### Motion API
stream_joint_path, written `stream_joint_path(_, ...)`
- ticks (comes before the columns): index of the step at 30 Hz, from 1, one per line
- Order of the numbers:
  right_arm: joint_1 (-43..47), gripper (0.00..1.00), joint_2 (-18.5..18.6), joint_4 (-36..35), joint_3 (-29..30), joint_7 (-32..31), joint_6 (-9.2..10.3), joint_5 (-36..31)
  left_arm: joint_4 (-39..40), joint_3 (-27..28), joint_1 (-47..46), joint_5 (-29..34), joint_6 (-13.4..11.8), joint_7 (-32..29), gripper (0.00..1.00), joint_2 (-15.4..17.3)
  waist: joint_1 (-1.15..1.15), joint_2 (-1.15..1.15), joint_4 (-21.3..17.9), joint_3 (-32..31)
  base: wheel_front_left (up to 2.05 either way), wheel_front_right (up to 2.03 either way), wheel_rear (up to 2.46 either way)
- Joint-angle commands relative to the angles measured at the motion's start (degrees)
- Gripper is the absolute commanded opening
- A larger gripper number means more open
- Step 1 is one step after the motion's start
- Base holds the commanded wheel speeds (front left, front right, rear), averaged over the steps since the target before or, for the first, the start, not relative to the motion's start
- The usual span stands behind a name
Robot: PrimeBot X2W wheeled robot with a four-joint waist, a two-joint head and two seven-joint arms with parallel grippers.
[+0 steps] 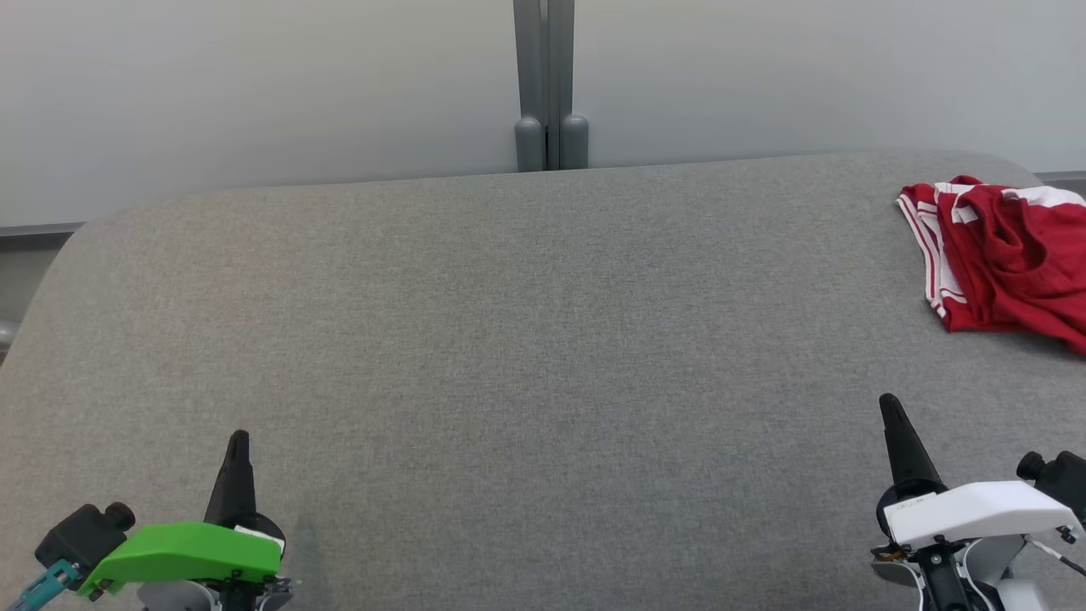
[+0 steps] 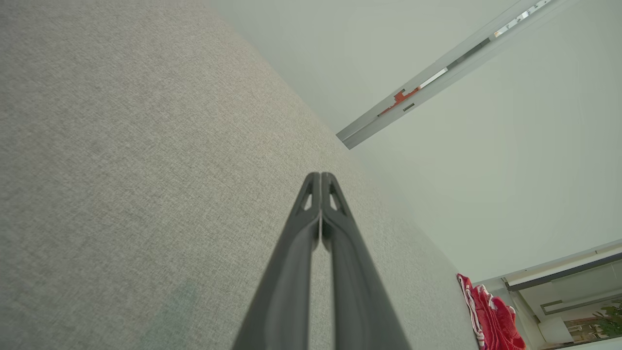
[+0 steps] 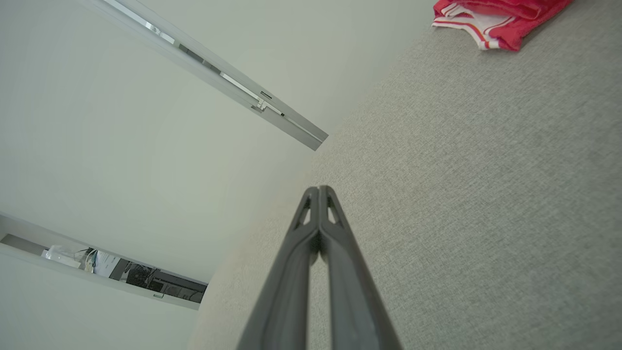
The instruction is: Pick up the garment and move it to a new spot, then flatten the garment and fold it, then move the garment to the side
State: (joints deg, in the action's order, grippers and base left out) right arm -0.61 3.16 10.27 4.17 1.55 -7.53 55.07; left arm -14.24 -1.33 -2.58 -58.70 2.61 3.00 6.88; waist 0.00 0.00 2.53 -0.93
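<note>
The fingers (image 2: 291, 277) of the left gripper (image 1: 238, 440) are pressed together on nothing at the near left of the grey fabric counter (image 1: 526, 356), and those of the right gripper (image 1: 889, 406) are likewise clenched and empty at the near right. Farther back, well apart from the right gripper, the red garment (image 1: 1010, 255) with white stripes lies crumpled at the counter's far right. Behind the counter stands a pale wall (image 1: 254, 85) with a grey post (image 1: 547, 85).

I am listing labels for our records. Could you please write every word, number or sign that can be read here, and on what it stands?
No text is readable anywhere.
Red garment: white stripes, no print seen.
White cover on the right pincer: faint specks, too small to read.
Wall rail: an orange patch, too blurred to read.
</note>
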Motion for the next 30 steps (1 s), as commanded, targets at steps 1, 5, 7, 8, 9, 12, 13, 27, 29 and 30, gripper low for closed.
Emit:
stream_joint_path(1, -1.56, 0.00, 0.18, -0.32, 0.22, -0.44, 0.03, 1.73, 0.64, 0.73, -1.73, -1.67, 0.62, -0.33, 0.00, 0.09, 0.00, 0.00, -0.05, 0.02, 0.00, 0.00, 0.00)
stream_joint_path(5, -1.88, 0.00, 0.16, -0.02, 0.39, -1.02, 0.03, 4.46, 0.62, 1.26, -1.95, -4.14, 0.96, -1.04, 0.00, -0.23, 0.00, 0.00, -0.19, 0.08, 0.00, 0.00, 0.00)
stream_joint_path(7, -1.99, 0.00, 0.14, 0.13, 0.48, -1.27, 0.03, 5.68, 0.61, 1.52, -2.02, -5.23, 1.16, -1.37, 0.00, -0.37, 0.00, 0.00, -0.25, 0.11, 0.00, 0.00, 0.00)
stream_joint_path(8, -2.07, 0.00, 0.14, 0.20, 0.52, -1.42, 0.03, 6.24, 0.61, 1.64, -2.05, -5.68, 1.18, -1.49, 0.00, -0.45, 0.00, 0.00, -0.28, 0.13, 0.00, 0.00, 0.00)
stream_joint_path(9, -2.19, 0.00, 0.13, 0.27, 0.56, -1.56, 0.03, 6.93, 0.60, 1.79, -2.10, -6.27, 1.29, -1.69, 0.00, -0.53, 0.00, 0.00, -0.32, 0.14, 0.00, 0.00, 0.00)
stream_joint_path(12, -2.47, 0.00, 0.11, 0.47, 0.67, -1.92, 0.03, 8.61, 0.58, 2.18, -2.24, -7.89, 1.49, -2.12, 0.00, -0.75, 0.00, 0.00, -0.42, 0.18, 0.00, 0.00, 0.00)
stream_joint_path(13, -2.54, 0.00, 0.10, 0.53, 0.71, -2.08, 0.03, 9.27, 0.58, 2.31, -2.27, -8.46, 1.60, -2.33, 0.00, -0.84, 0.00, 0.00, -0.45, 0.20, 0.00, 0.00, 0.00)
stream_joint_path(27, -3.51, 0.00, 0.01, 1.43, 1.22, -3.77, 0.03, 16.97, 0.50, 3.92, -2.76, -15.39, 2.56, -4.33, 0.00, -1.67, 0.00, 0.00, -0.92, 0.40, 0.00, 0.00, 0.00)
stream_joint_path(29, -3.62, 0.00, -0.01, 1.55, 1.28, -3.99, 0.03, 18.01, 0.50, 4.13, -2.82, -16.26, 2.66, -4.58, 0.00, -1.79, 0.00, 0.00, -0.99, 0.43, 0.00, 0.00, 0.00)
stream_joint_path(30, -3.68, 0.00, -0.01, 1.60, 1.32, -4.09, 0.03, 18.43, 0.49, 4.21, -2.86, -16.64, 2.70, -4.74, 0.00, -1.84, 0.00, 0.00, -1.02, 0.45, 0.00, 0.00, 0.00)
